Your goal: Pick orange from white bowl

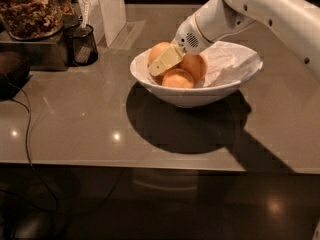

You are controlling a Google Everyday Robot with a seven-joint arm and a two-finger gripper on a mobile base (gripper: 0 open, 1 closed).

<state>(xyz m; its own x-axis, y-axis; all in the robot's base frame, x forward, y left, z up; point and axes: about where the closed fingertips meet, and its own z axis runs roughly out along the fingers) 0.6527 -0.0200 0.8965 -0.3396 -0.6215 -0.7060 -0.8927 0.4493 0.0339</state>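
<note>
Near edge: dark cable (27, 134) trails over the left of a glossy grey-brown countertop (90, 129), which carries small light glints. A broad shadow lies in front of and beneath the white bowl (190, 96).

White bowl: mid-counter, wide, shallow, glossy, flaring rim. The right half of its interior looks crinkled, like a white crumpled sheet (232, 64).

Inside, left half: three oranges packed touching. Front orange (177, 79) and middle orange (195, 64) are deeper in colour, with smooth skin. The orange (156, 51) sits at the back left against the rim, round, smooth, slightly paler. It is partly covered, so no long axis or stem end can be told.

Gripper (165, 60): a pale cream wedge, down in the bowl and lying across the front of the orange, slanting lower left. Whether it is clamped or loose: cannot tell. The white arm (260, 9), a smooth shell with a perforated round end, comes in from the upper right.

Far left: black mesh cup (81, 45), a clear jar of brown nut mix (30, 9), and a white upright panel (111, 9).
</note>
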